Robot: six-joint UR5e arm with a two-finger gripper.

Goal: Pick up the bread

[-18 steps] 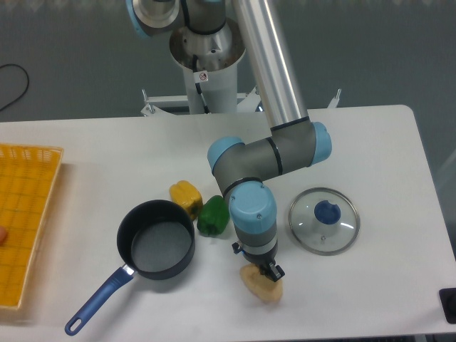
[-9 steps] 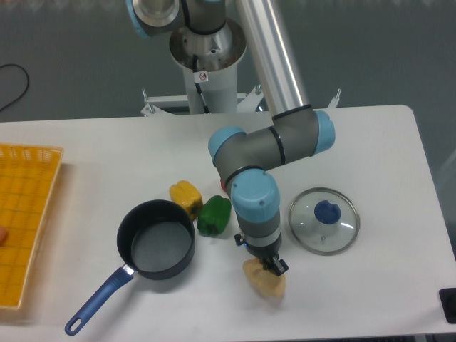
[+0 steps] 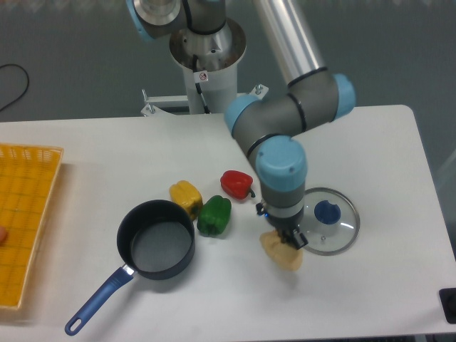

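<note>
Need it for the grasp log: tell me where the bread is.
The bread is right of centre near the table's front edge, under the gripper, just left of the glass lid.

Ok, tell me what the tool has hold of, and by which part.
The tool is shut on the bread, gripping its upper right side from above. The roll's end is just left of the glass lid in this view.

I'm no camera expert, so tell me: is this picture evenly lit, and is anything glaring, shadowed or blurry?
In the fixed camera view, light is soft and even on the white table; faint shadows lie under the pot and the bread. The glass lid shows mild reflections and the silver arm tube a bright sheen. The gripper looks slightly soft.
</note>
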